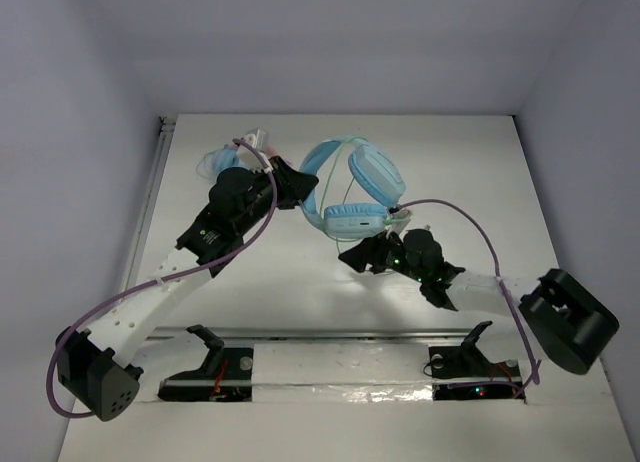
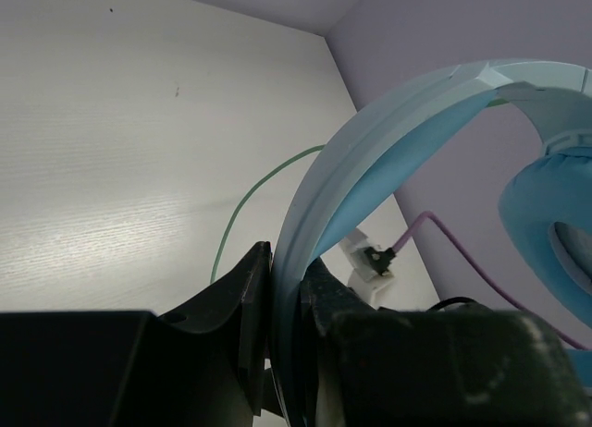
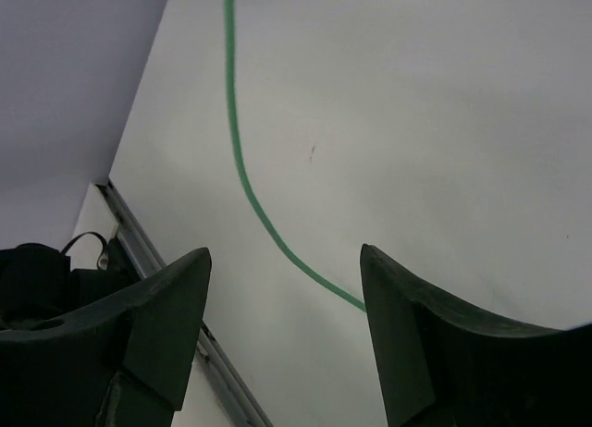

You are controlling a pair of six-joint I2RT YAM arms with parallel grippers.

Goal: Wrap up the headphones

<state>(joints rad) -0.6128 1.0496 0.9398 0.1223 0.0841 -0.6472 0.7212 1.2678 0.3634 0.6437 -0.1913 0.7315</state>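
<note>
Left claw (image 2: 285, 293) clamped on band (image 2: 370, 140) of headphones (image 1: 360, 182), held up in the air btwn both arms. Right claw (image 3: 282, 261) spread wide, empty, above green cable (image 3: 242, 168) (lying loose). Best: pinch cable close to earcup, wind w/o slack. White tabletop, grey walls (image 1: 80, 132) close around.

A white table (image 1: 300, 307) sits boxed in by pale lilac-grey walls (image 1: 350, 42) — a metal rail (image 1: 340, 333) along its near edge.
</note>
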